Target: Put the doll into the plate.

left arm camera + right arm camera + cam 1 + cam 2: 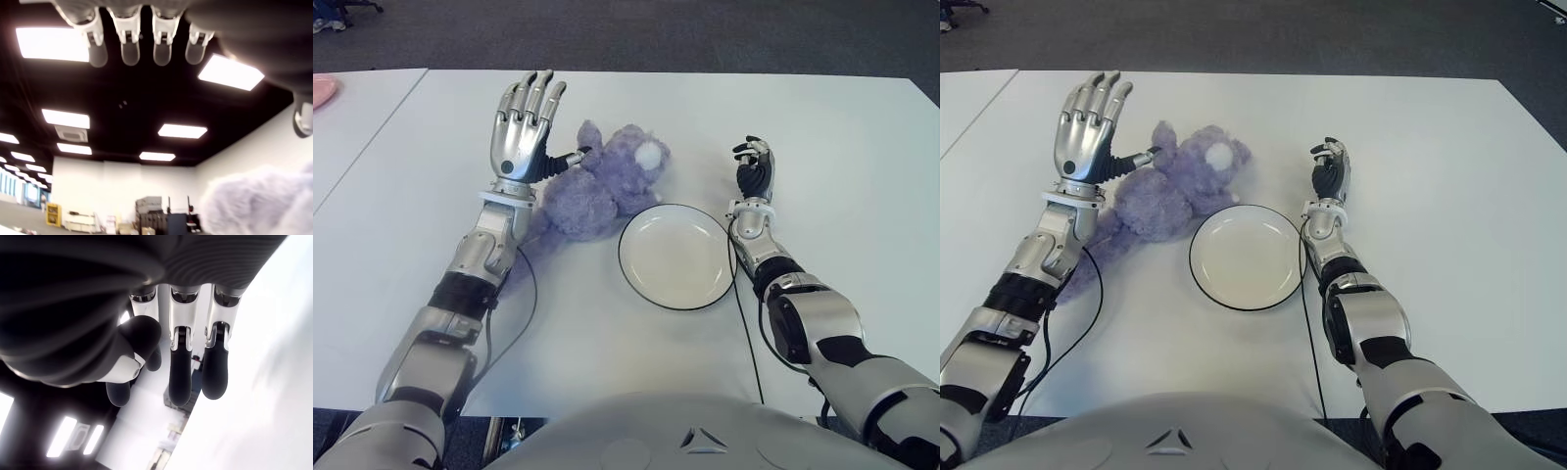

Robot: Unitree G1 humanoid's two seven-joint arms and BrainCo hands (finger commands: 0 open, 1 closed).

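On the white table, the purple doll lies just left of the plate, touching its rim. Beside the doll, the left robot hand stands with fingers spread (thumb tip against the fur), holding nothing. Right of the plate, the right robot hand has loosely curled, empty fingers.

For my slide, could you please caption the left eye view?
Left hand open beside the purple doll; plate empty, right hand idle.
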